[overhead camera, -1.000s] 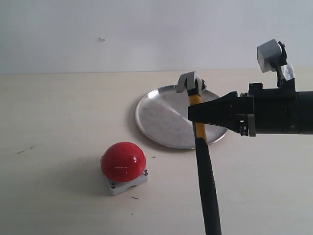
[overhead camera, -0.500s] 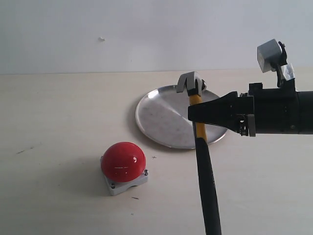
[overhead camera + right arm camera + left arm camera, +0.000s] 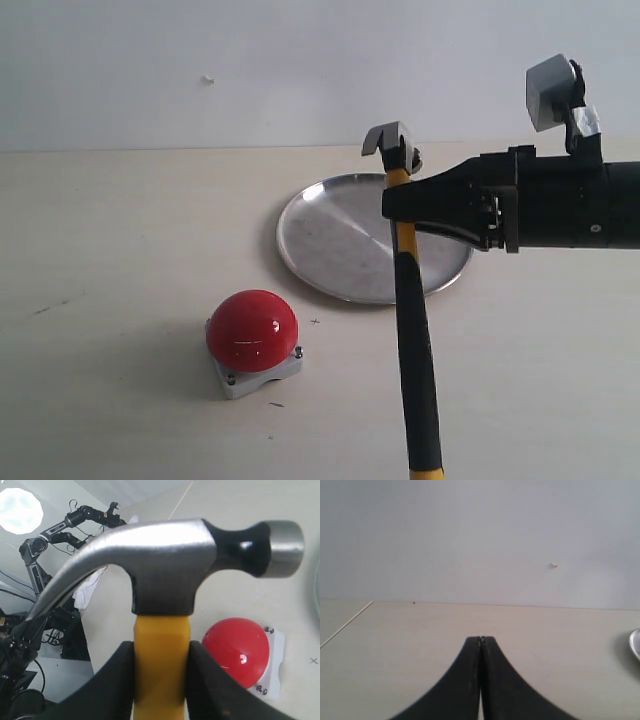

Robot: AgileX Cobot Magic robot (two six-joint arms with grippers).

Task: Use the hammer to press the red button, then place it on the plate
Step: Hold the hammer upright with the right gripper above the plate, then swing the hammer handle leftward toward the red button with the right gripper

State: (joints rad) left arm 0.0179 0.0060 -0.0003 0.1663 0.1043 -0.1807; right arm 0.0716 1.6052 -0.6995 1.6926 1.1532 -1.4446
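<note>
My right gripper (image 3: pixel 403 208) (image 3: pixel 161 655) is shut on the hammer (image 3: pixel 412 330) (image 3: pixel 165 570), clamping the yellow neck just under the steel head. The hammer hangs upright in the air, head up, in front of the plate (image 3: pixel 340 235); its black handle runs down to the frame's bottom edge. The red button (image 3: pixel 252 329) (image 3: pixel 236 650) sits on its grey base on the table, to the left of the hammer and apart from it. My left gripper (image 3: pixel 480 640) is shut and empty, high over bare table; a sliver of the plate (image 3: pixel 636 644) shows at the edge of its view.
The light wooden table (image 3: pixel 120 260) ends at a plain white wall (image 3: pixel 250 60). Small dark specks lie near the button's base. In the right wrist view, another robot arm (image 3: pixel 75 522) and cabling stand beyond the table.
The right gripper has risen a little with the hammer, lifting its head higher above the plate's far rim and shifting the handle slightly left. The button and plate are unmoved.
</note>
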